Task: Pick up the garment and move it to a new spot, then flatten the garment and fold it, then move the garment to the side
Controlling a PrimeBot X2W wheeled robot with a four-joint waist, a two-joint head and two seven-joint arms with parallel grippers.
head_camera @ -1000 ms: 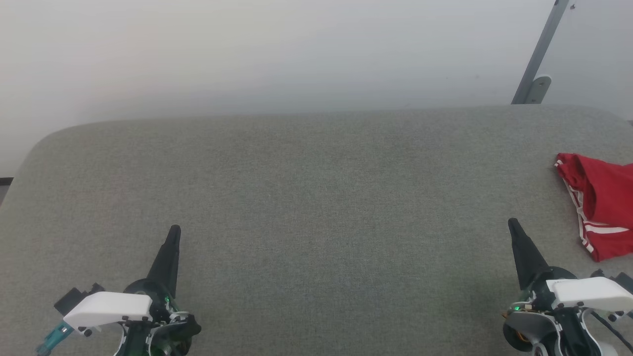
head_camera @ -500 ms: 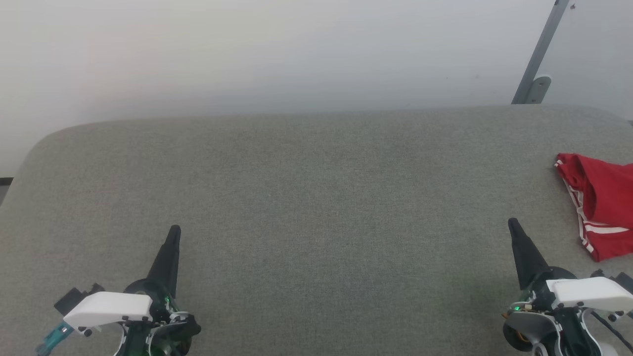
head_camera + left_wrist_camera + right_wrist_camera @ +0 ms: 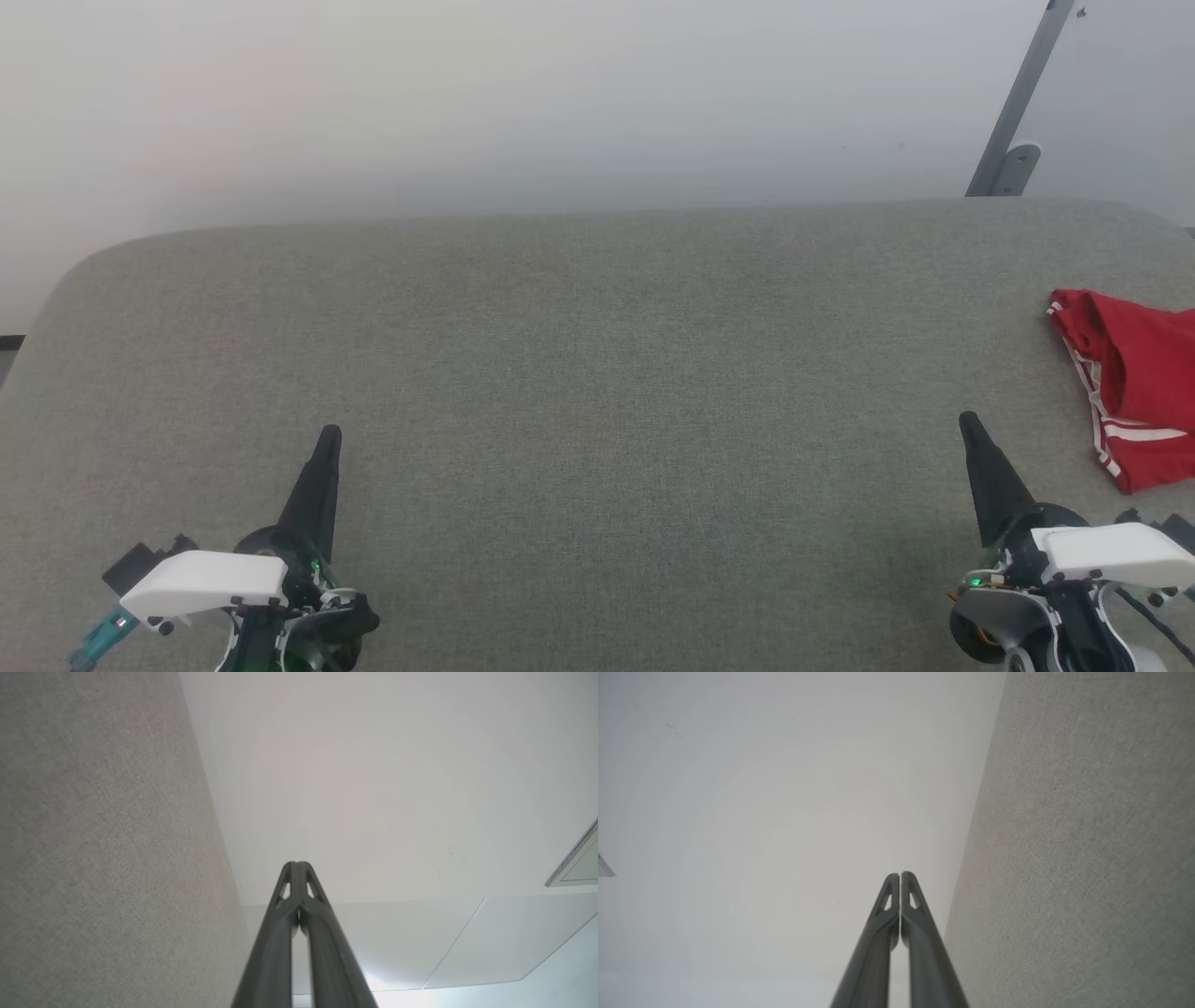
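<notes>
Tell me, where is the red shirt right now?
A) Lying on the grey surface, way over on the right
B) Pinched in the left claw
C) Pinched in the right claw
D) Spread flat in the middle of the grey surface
A: the red shirt lies folded on the grey surface at the right edge of the head view, apart from the shut right claw.

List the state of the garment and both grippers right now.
garment: folded, lying at the right end of the grey padded surface, cut off by the head view's edge, not held.
left gripper: shut, holding nothing.
right gripper: shut, holding nothing, apart from the garment.
</notes>
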